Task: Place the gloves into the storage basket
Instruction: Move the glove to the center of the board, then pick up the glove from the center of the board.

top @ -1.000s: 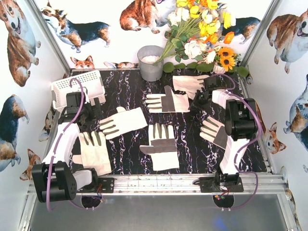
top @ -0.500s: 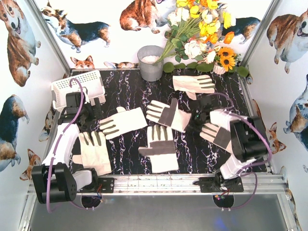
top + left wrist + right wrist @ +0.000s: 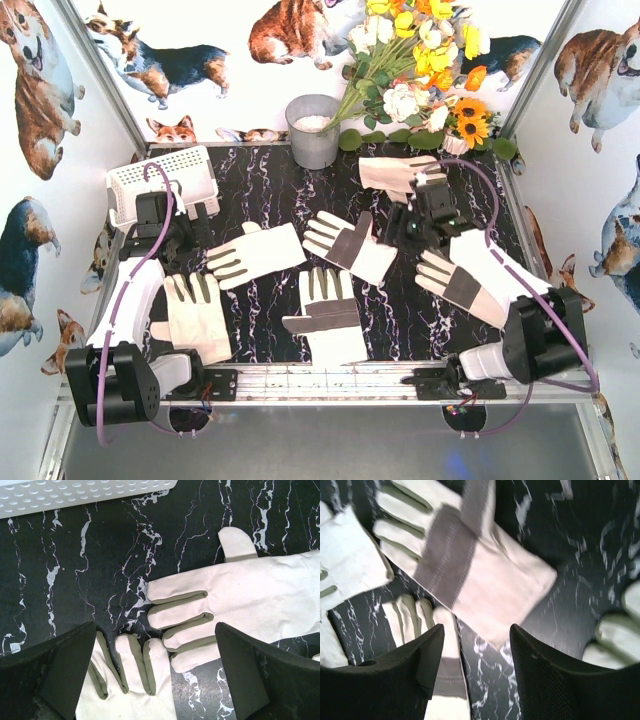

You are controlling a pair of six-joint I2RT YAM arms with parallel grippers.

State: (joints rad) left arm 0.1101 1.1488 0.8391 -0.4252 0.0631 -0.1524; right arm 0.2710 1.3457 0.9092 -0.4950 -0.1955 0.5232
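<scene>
Six gloves (image 3: 255, 255) lie scattered right of the storage basket (image 3: 165, 180); left claw (image 3: 155, 630) and right claw (image 3: 476, 630) both released, empty.

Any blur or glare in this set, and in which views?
Right wrist: blurred throughout, the grey-patched glove has soft edges. Left wrist: sharp, marble veins crisp around the plain glove. Top external: sharp and evenly lit, no glare on the table.
</scene>
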